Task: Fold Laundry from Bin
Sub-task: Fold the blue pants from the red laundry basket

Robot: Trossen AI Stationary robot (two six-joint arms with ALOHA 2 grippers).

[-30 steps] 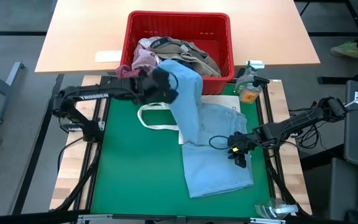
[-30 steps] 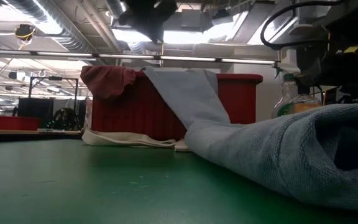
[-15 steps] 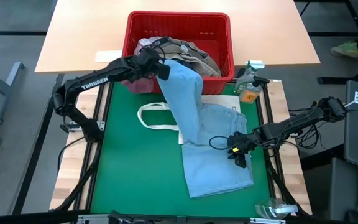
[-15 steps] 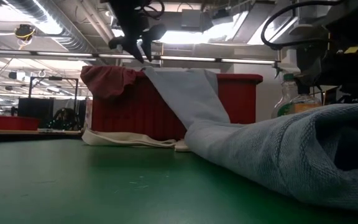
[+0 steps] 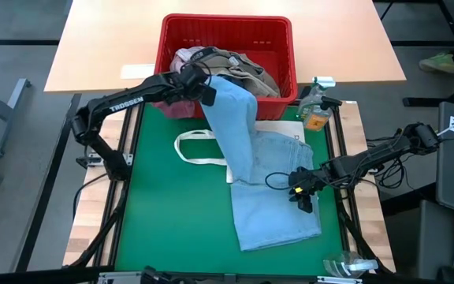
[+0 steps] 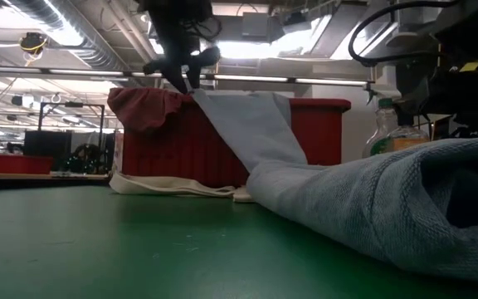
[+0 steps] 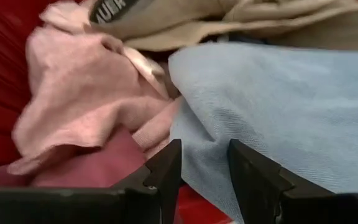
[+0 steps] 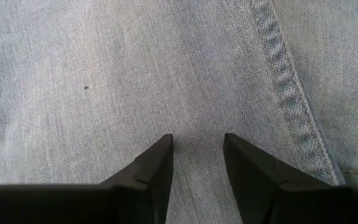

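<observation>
On the green tabletop (image 5: 172,221), the red bin (image 5: 227,31) sits at twelve o'clock, holding heaped laundry (image 5: 239,69). Light blue jeans (image 5: 270,197) trail from its rim toward five o'clock, half pulled out. Left gripper (image 5: 203,85), jaws spread, hovers at their bin end, likely to pull them free; right gripper (image 5: 302,193), jaws spread, hovers just over them at four o'clock.

One red bin (image 5: 227,31) is sitting at the surface's far edge, holding three garments: pink (image 5: 184,72), khaki (image 5: 243,69) and maroon (image 5: 158,89). One pair of light blue jeans (image 5: 270,189), one white tote bag (image 5: 199,150) and two bottles (image 5: 314,106) are showing.
</observation>
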